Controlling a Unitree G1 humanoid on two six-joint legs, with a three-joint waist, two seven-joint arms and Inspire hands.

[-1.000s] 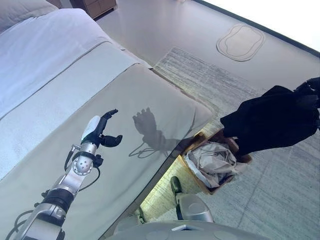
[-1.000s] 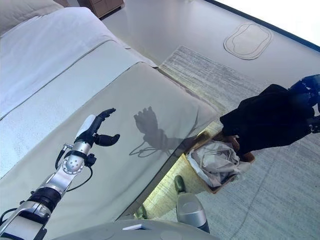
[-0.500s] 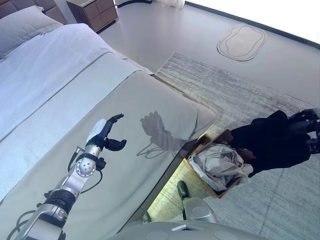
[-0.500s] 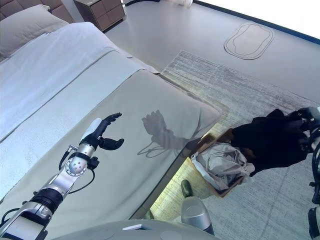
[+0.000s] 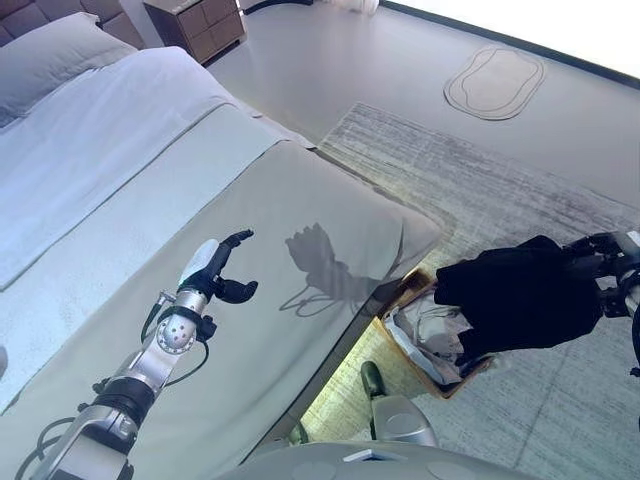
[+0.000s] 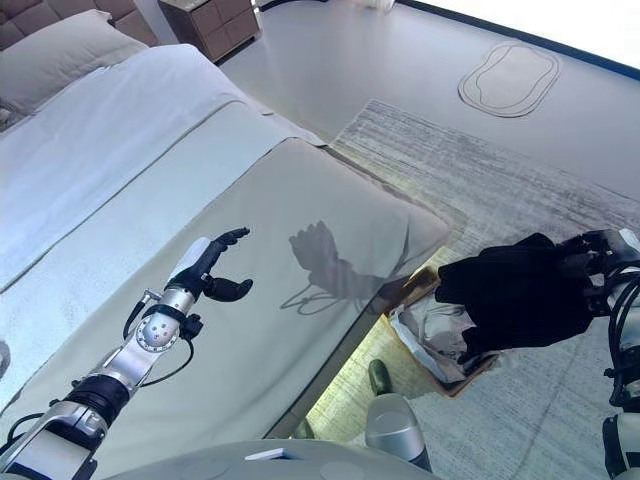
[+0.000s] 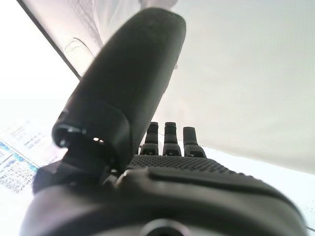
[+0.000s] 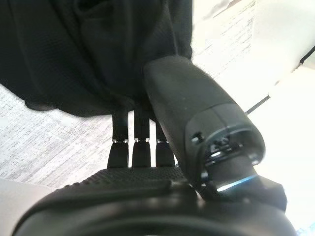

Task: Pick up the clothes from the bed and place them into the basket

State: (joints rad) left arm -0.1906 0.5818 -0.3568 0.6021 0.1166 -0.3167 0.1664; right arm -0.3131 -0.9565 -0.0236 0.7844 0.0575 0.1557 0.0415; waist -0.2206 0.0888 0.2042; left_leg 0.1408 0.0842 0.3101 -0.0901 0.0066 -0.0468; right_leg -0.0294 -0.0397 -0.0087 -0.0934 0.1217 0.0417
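Observation:
My right hand [image 5: 602, 262] is shut on a black garment [image 5: 520, 300] and holds it hanging over a brown basket [image 5: 450, 388] on the rug beside the bed. In the right wrist view my fingers [image 8: 140, 142] go up into the black cloth [image 8: 83, 49] with the thumb against it. Light grey clothes [image 5: 425, 330] lie in the basket, partly hidden by the garment. My left hand [image 5: 215, 272] is open and empty, raised over the grey bed cover [image 5: 300, 200]; it also shows in the left wrist view [image 7: 167, 140].
A pillow [image 5: 50, 55] lies at the head of the bed. A wooden nightstand [image 5: 195, 22] stands beyond it. A grey rug [image 5: 500, 190] covers the floor under the basket, with an oval mat [image 5: 495, 80] farther off.
The view has shifted. My right hand has carried the black garment left and down, from beside the basket to over it, hiding more of the clothes inside. The left hand stays open over the bed.

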